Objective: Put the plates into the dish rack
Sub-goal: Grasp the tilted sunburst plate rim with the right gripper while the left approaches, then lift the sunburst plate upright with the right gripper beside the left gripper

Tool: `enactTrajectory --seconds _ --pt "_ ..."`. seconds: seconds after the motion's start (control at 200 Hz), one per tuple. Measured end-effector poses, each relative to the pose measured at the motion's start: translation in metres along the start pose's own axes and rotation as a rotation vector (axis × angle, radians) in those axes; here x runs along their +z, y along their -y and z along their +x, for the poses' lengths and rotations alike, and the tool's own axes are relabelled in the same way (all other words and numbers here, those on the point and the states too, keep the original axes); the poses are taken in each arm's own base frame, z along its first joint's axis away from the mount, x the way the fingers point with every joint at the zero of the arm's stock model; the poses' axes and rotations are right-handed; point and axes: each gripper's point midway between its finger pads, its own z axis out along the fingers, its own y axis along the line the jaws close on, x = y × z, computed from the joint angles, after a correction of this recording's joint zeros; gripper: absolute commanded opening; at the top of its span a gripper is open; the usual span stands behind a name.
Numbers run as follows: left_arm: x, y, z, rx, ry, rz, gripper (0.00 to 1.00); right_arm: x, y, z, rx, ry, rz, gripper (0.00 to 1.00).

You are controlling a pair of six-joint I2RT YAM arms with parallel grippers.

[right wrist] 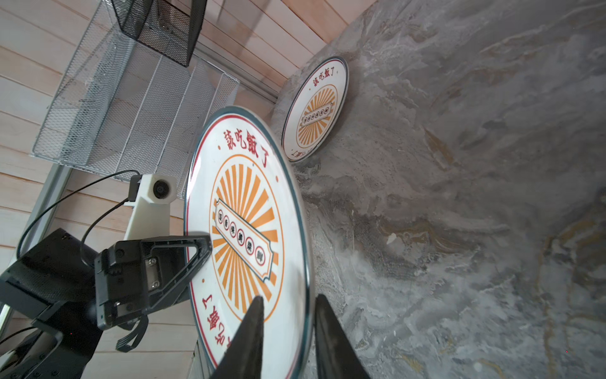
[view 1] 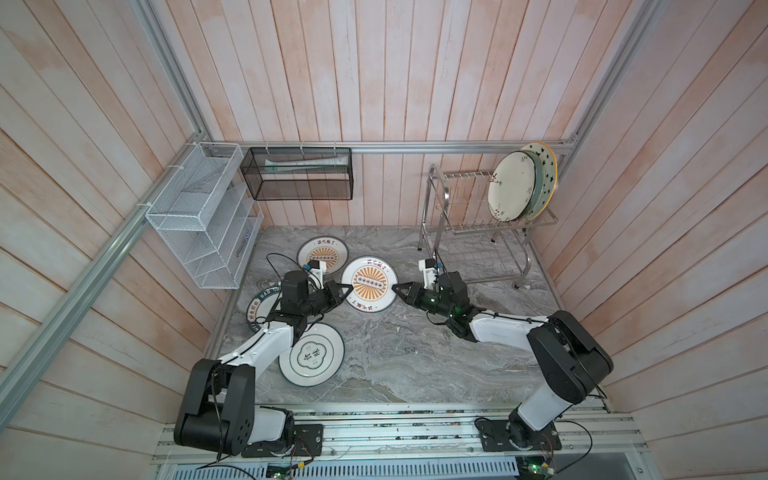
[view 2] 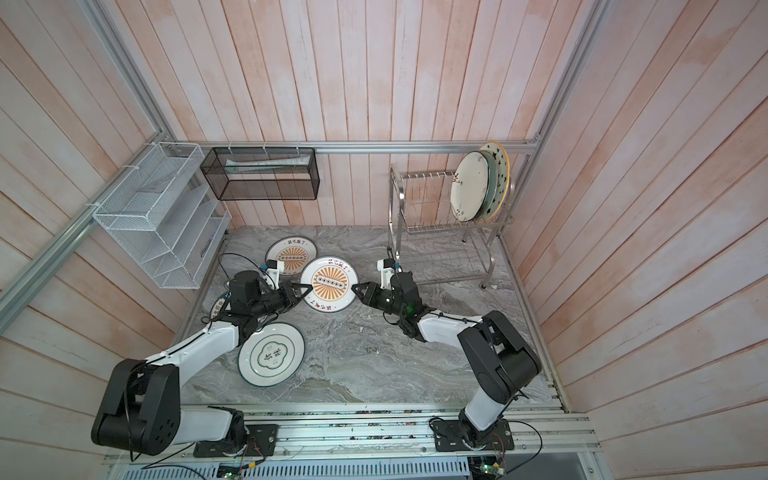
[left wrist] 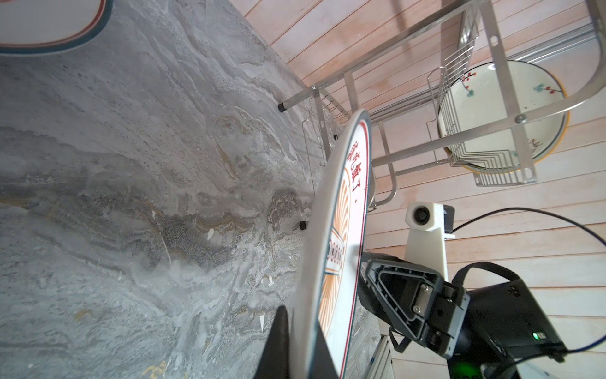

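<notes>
An orange-sunburst plate (view 1: 369, 283) (view 2: 329, 284) hangs level well above the marble top, between the two arms. My left gripper (view 1: 344, 289) (left wrist: 300, 325) is shut on its left rim. My right gripper (view 1: 395, 287) (right wrist: 289, 297) is open, with one finger over the plate's face (right wrist: 249, 210) and the other under its rim, a thin gap showing. On the marble lie a second sunburst plate (view 1: 323, 255), a green-ringed plate (view 1: 311, 355) and a dark-green lettered plate (view 1: 259, 305), which is partly under the left arm. In the steel dish rack (view 1: 440, 195), cream (view 1: 511, 187), pale-blue and star-rimmed (view 1: 546, 166) plates stand upright.
A white mesh basket (view 1: 199, 220) hangs on the left wall. A black mesh box (view 1: 299, 174) hangs on the back wall. The rack's upper slots to the left of its plates hold nothing. Its lower tier (view 1: 478, 257) stands close behind the right gripper.
</notes>
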Motion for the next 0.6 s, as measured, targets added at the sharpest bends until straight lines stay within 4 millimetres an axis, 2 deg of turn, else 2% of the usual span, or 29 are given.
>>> enactTrajectory --seconds 0.23,0.35,0.6 --pt "-0.014 0.03 -0.014 0.068 0.069 0.061 0.0 -0.016 -0.014 -0.017 -0.124 0.06 0.033 0.36" --pt "-0.019 0.046 -0.017 0.1 0.092 0.096 0.0 -0.028 -0.029 -0.03 -0.209 0.11 0.039 0.41" --pt "-0.015 0.065 -0.015 0.133 0.111 0.141 0.0 -0.058 -0.062 -0.061 -0.364 0.248 0.042 0.42"
